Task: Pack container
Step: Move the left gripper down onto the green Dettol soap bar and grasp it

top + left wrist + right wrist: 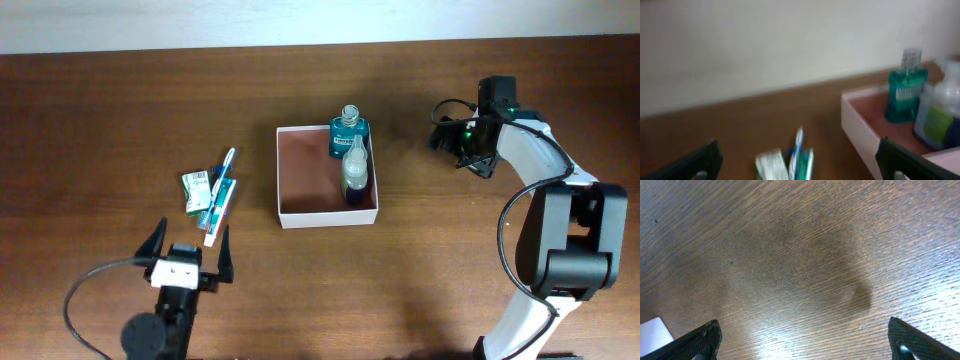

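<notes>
Looking from overhead, you have the container at mid-surface, with a blue bottle and a pale bottle standing along its right wall. A toothbrush and a green packet lie outside, to its left. Judgement: packing is part done, and the step in hand is fetching those two. The left pincer hangs open and empty just on their near side, the container off to its right. The right pincer, likewise open and empty, sits apart on the container's right. Your next move calls for lowering the left pincer astride the green packet before closing.

Left wrist, blurred: toothbrush and packet lie low between the spread fingers, with the container ahead-right.

Right wrist: bare wood between wide fingers; a white corner at lower left cannot be identified.
</notes>
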